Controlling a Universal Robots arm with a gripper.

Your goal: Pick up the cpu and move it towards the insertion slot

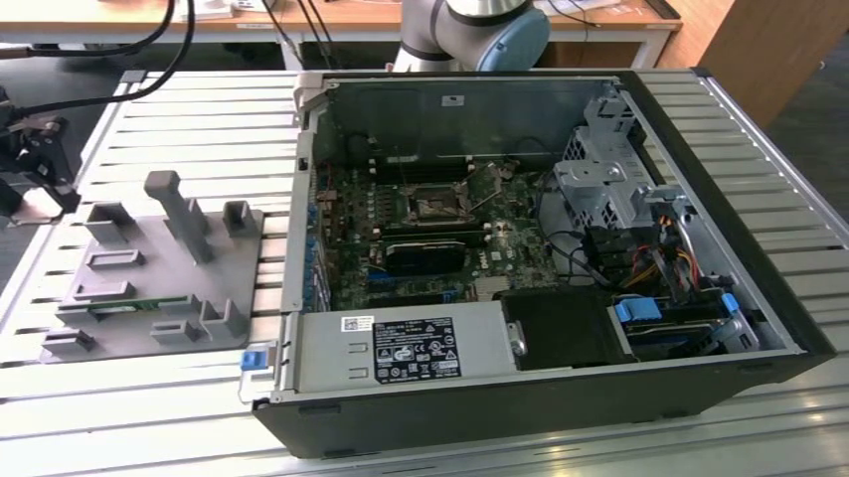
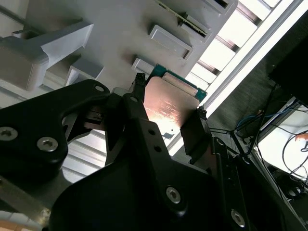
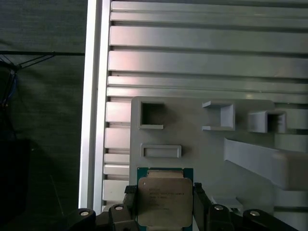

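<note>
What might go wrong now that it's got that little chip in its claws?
The gripper pinches the cpu by just two thin edges, so it might slip or tilt and drop onto the tray. The slot lies deep inside the computer, beyond the case wall; a bump there could knock the cpu askew.

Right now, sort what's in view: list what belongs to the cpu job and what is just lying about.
Job in hand: cpu, clamped in the gripper; insertion slot on the board inside the case.

Lying about: grey tray; power supply box; cable bundle.
</note>
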